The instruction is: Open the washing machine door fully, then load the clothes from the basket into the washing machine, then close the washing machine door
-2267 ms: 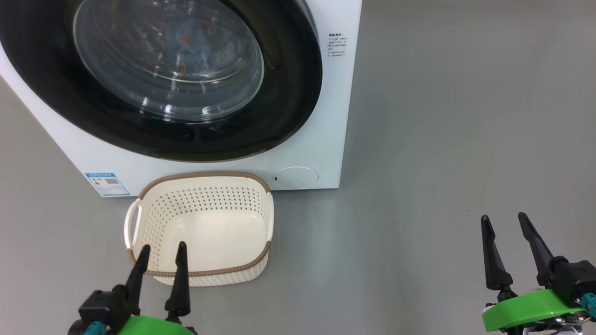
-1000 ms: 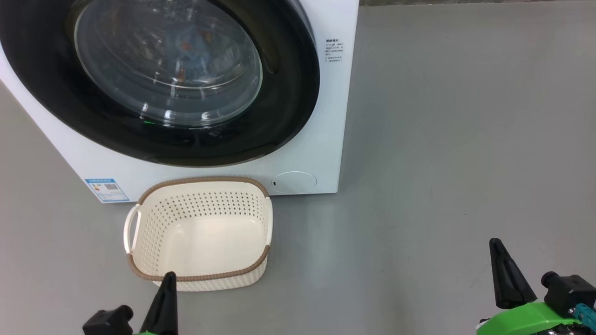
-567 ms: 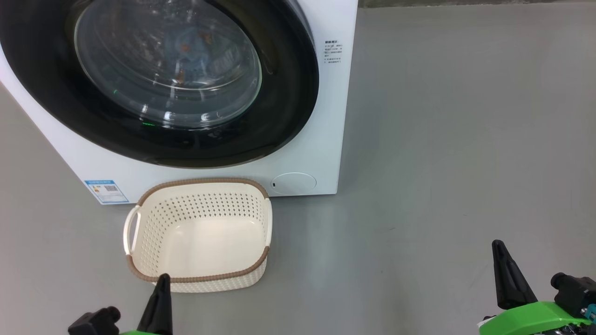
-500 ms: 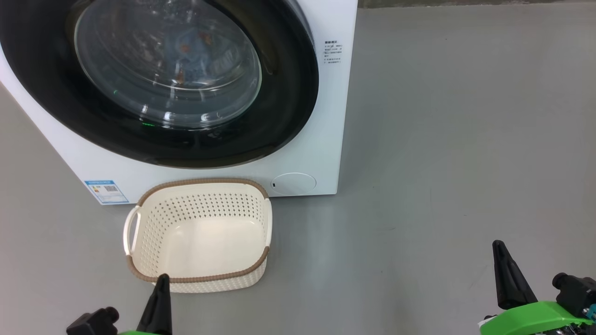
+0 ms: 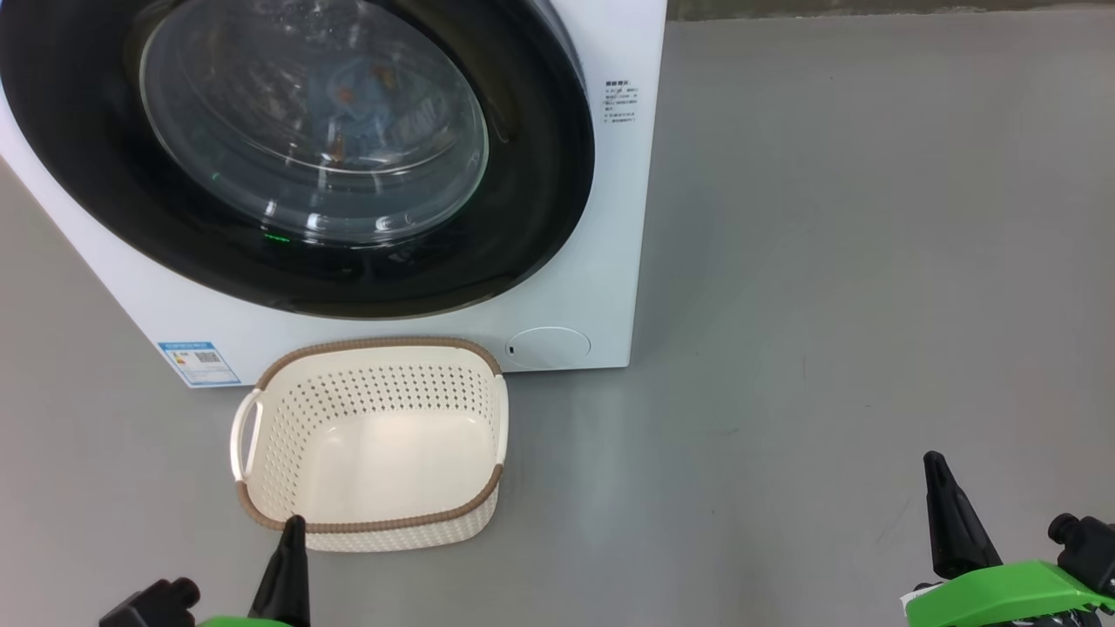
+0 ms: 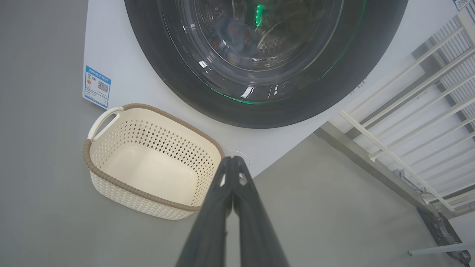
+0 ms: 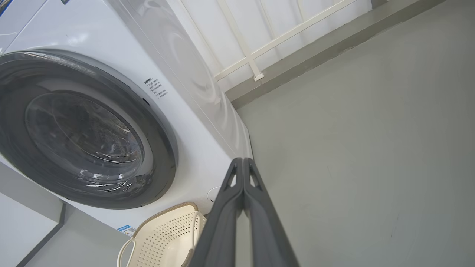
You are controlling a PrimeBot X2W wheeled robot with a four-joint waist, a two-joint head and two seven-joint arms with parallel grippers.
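Observation:
The white washing machine fills the upper left, its black-rimmed glass door flat against the front. Through the glass I see the light blue clothes with orange prints inside the drum; they also show as clothes behind the door. In front of the machine the cream basket sits on the floor with nothing in it. Just this side of the basket's near rim, my left gripper is shut and holds nothing. Far to the right over bare floor, my right gripper is also shut and holds nothing.
Grey floor spreads wide to the right of the machine. A white railing and a low grey kerb stand beyond the machine's right side. A blue label sticker and a round cap mark the machine's lower front.
Both grippers, open in the oldest frame, have since shut and sunk lower in the head view. The camera has tilted slightly. Door, basket and clothes are as before.

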